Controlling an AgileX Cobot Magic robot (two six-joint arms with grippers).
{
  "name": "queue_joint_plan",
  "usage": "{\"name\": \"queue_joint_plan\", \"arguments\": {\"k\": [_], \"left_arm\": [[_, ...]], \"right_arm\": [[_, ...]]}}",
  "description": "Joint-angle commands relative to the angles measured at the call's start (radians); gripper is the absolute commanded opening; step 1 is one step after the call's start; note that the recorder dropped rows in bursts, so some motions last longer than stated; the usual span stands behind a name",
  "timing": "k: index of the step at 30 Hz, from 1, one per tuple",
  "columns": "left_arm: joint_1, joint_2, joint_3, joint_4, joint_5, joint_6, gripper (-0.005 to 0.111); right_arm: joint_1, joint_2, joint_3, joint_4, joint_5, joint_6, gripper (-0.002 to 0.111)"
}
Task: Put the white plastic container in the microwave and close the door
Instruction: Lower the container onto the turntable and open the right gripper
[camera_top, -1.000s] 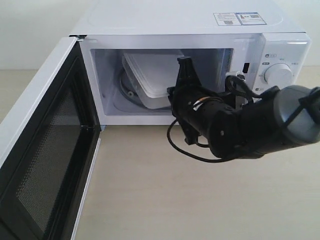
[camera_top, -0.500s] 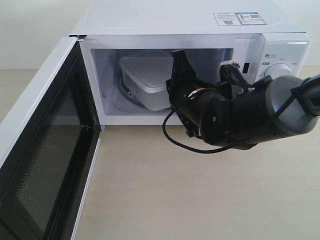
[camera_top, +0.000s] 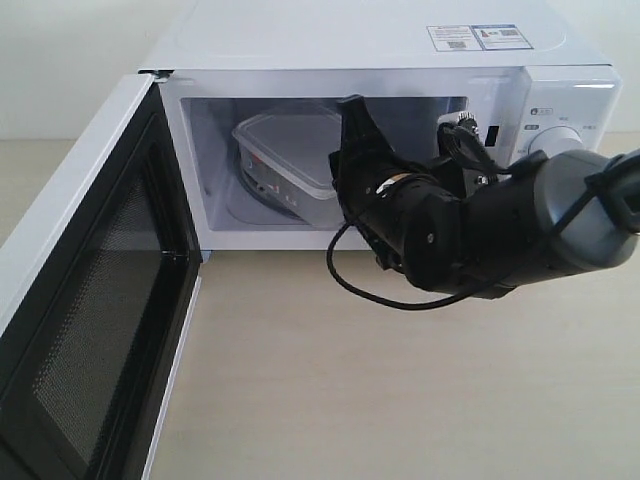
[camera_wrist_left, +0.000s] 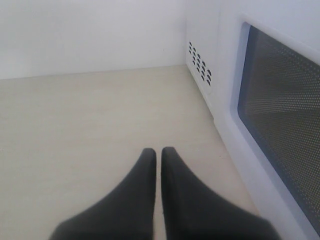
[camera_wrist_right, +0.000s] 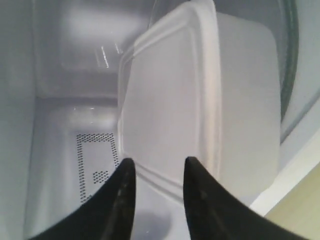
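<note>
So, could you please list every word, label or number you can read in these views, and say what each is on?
Nothing is legible enough to quote.
Stickers on top of the microwave: print too small.
Markings beside the knob: too small.
Label on the white plastic container: blurred red marks only.
Both wrist views: no text.

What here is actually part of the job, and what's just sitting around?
Job: translucent white plastic container with lid; boxy white microwave; its open mesh-window door; right gripper, open.
Just there: pale wooden table; stickers on top; left gripper, shut.
</note>
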Motion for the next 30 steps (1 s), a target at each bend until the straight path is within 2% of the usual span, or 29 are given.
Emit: {"name": "queue_joint_plan", "arguments": {"k": [1, 5, 7, 9, 13, 18, 21, 30], "left_arm": [[0.002, -0.003, 0.004, -0.006, 0.000, 0.001, 0.004], [0.002, -0.003, 0.004, -0.006, 0.000, 0.001, 0.004], [0.002, -0.003, 0.004, -0.006, 0.000, 0.001, 0.004], [0.002, -0.003, 0.004, -0.006, 0.000, 0.001, 0.004], [0.002, -0.003, 0.004, -0.006, 0.000, 0.001, 0.004], [0.002, -0.003, 0.004, -0.006, 0.000, 0.001, 0.004], [0.002, -0.003, 0.004, -0.006, 0.000, 0.001, 0.004], [0.002, -0.003, 0.004, -0.006, 0.000, 0.001, 0.004]], "right_arm": [[0.000, -0.093, 0.061, -0.018, -0.014, -0.036, 0.032], [0.000, -0.198, 0.162, -0.056, -0.001, -0.147, 0.030], [0.000, -0.242, 0.214, -0.106, 0.004, -0.180, 0.020], [0.000, -0.268, 0.268, -0.190, 0.000, -0.182, 0.001], [0.000, -0.271, 0.323, -0.288, -0.006, -0.225, 0.000], [0.000, -0.255, 0.316, -0.452, -0.031, -0.474, 0.000], [0.000, -0.223, 0.271, -0.445, -0.022, -0.667, 0.000], [0.000, -0.032, 0.125, -0.441, 0.004, -0.718, 0.000]]}}
